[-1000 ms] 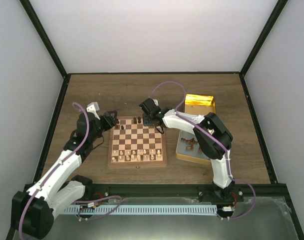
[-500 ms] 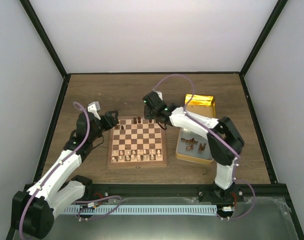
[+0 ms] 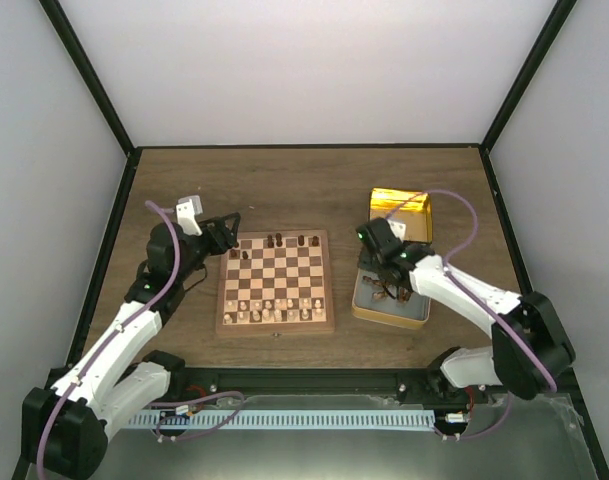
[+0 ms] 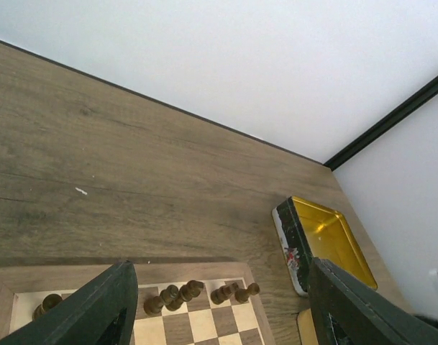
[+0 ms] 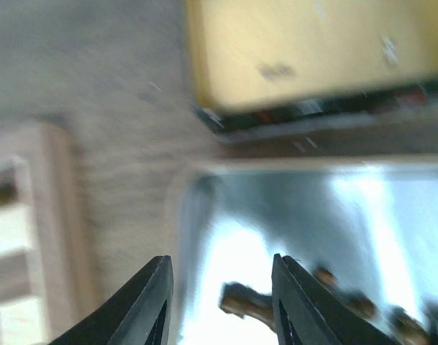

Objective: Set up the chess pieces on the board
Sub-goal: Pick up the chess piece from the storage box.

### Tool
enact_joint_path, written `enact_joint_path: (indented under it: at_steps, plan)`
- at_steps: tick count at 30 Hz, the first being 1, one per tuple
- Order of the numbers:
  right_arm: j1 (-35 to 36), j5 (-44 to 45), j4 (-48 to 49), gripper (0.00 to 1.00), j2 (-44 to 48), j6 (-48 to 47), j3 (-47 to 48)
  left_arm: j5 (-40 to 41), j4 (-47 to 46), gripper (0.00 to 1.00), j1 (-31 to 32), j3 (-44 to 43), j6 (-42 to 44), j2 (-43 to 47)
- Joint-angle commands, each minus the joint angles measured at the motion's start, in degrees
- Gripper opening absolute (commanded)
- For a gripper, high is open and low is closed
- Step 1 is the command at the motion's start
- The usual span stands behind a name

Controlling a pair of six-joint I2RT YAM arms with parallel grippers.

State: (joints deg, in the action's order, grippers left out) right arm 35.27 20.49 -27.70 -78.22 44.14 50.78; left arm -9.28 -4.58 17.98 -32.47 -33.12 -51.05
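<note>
Hovering over the chess pieces (image 5: 242, 302) in the tin (image 5: 186, 215)
Right hand (image 5: 220, 267) half-open, empty; 1 piece, seemingly lying crosswise, directly beneath.

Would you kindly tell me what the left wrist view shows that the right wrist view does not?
Only the left wrist view shows dark chess pieces standing along the far row of the board, plus the pale wall. Only the right wrist view shows the silvery inside of the tray, with loose dark pieces lying in it. Both show the gold tin and part of the board.
</note>
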Motion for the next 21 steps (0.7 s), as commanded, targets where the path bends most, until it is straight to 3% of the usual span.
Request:
enact_joint_path:
  at_steps: [1,8,21]
  plan:
    - [-3.9,-5.6,0.4,0.40,4.5,0.3,-9.2,-0.2,-2.3,0.67,-0.2,-1.1,1.2,-0.2]
    - [-5.7,-14.0,4.8,0.42,2.1,-13.1,-11.4,-0.1,-2.0,0.67,-0.2,-1.0,1.2,-0.4]
    - [-5.7,-9.8,-1.3,0.33,-7.7,-14.6,-5.0,1.6,-0.3,0.67,-0.2,-0.6,1.1,0.4]
